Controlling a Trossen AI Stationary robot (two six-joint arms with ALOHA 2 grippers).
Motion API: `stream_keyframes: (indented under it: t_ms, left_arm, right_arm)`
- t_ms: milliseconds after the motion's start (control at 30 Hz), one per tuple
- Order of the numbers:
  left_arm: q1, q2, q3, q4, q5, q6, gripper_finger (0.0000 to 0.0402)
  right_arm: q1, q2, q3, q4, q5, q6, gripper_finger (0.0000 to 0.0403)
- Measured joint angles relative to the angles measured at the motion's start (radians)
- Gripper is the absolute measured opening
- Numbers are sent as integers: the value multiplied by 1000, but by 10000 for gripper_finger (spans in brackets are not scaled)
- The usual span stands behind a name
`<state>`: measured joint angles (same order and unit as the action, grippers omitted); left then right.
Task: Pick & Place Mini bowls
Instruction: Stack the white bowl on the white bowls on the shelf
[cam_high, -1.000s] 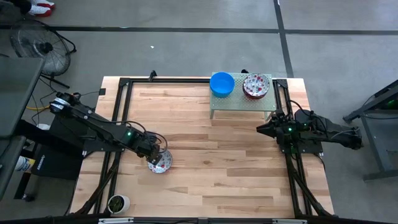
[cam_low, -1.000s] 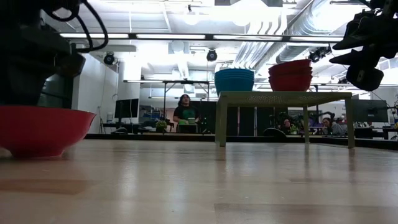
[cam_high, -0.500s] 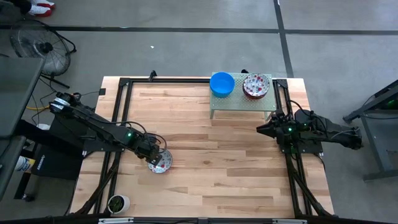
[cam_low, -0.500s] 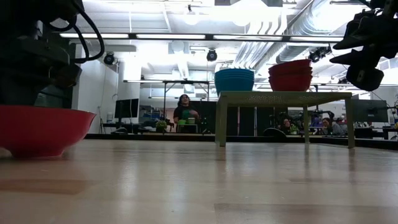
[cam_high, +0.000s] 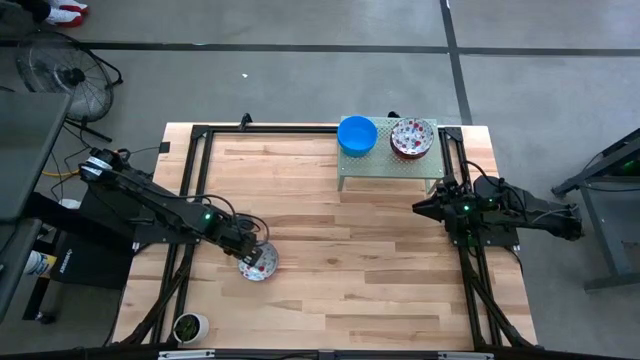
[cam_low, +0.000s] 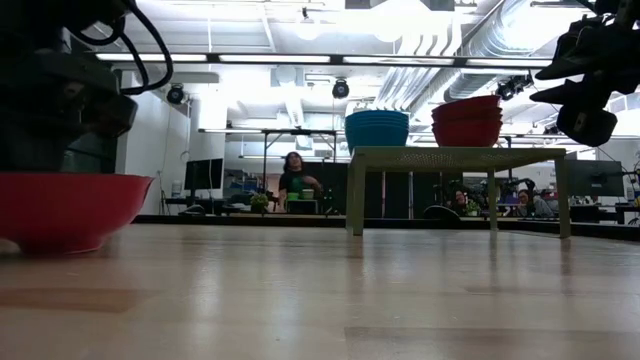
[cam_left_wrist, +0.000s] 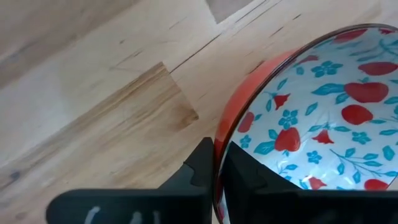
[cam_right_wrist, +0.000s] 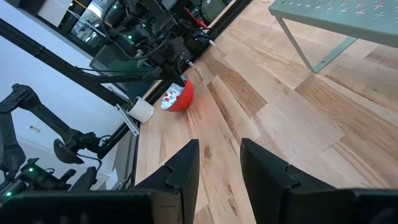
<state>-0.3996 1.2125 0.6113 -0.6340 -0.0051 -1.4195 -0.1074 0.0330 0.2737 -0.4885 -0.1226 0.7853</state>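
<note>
The left gripper (cam_high: 248, 247) is down at the front-left part of the wooden table (cam_high: 330, 300), and its 2 fingers (cam_left_wrist: 205, 165) are closed on the rim of a floral mini bowl (cam_high: 258, 263). In the left wrist view the bowl's thin red edge runs straight between the 2 dark fingers: 1 finger sits outside against the red wall, the other inside over the patterned lining. The pinch is narrow, with only the rim's thickness between them.

This floral mini bowl stands upright on the table; in the low view its red body (cam_low: 62, 208) rests on the wood under the dark bulk of the left arm. Outside it is plain glossy red. Inside it is white with red strawberry-like shapes, small teal-blue flowers and leafy sprigs (cam_left_wrist: 323, 118).

The other mini bowls are on a pale green raised stand (cam_high: 388, 160) at the far side of the table: a stack of blue bowls (cam_high: 357, 134) and, just beside it, a stack of floral bowls (cam_high: 410, 138). The low view shows both stacks several bowls high.

The right gripper (cam_high: 424, 207) hovers at the right side of the table, near the stand, its fingers (cam_right_wrist: 186, 165) parted with a moderate gap and holding nothing.

A small white cup with a plant (cam_high: 189, 326) stands at the front-left corner.
</note>
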Motion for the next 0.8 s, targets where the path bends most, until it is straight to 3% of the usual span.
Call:
stream_keyframes:
  t_ms: [400, 800]
  left_arm:
    - [0, 2, -3, 73, -149, 47, 5]
    - [0, 2, -3, 321, -408, 204, 5]
  right_arm:
    - [0, 0, 0, 0, -8, 2, 105]
    - [0, 0, 0, 0, -49, 132, 105]
